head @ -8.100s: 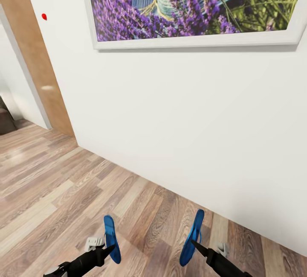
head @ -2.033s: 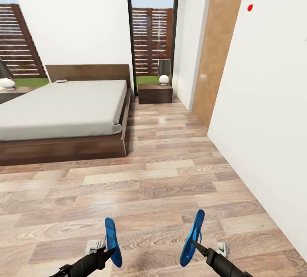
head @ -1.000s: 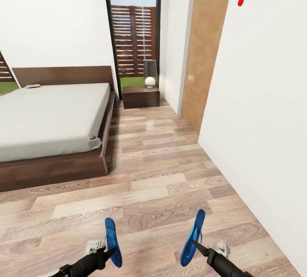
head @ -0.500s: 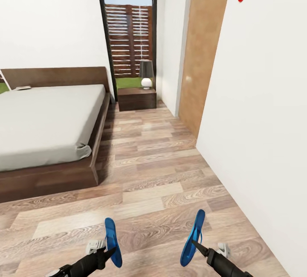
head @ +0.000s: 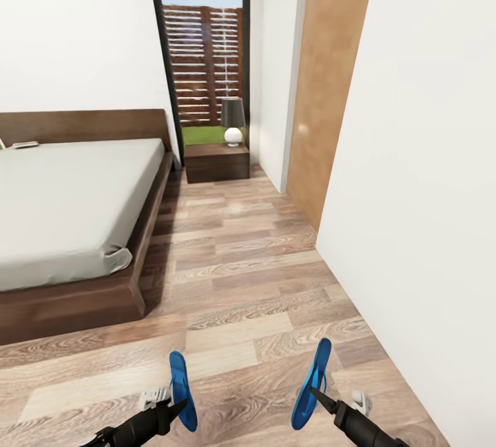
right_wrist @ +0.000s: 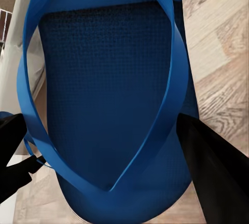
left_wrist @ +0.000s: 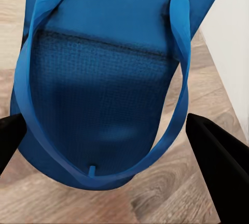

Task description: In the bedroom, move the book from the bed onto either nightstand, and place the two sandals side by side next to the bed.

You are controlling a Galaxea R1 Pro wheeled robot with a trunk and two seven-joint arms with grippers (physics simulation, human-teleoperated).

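Fingers (head: 178, 406) of the left gripper (head: 173, 407) clamped on one blue sandal (head: 180, 389), right gripper (head: 315, 394) clamped on the other sandal (head: 311, 385), both held edge-up above the plank floor (head: 255, 282); bed (head: 62, 199) ahead-left, small flat item, too small to identify, by its headboard; nightstand (head: 217, 161) beyond.

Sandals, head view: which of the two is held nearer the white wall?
The sandal in the right claw; the wall runs along that side. The other sandal, in the left claw, sits toward the bed.
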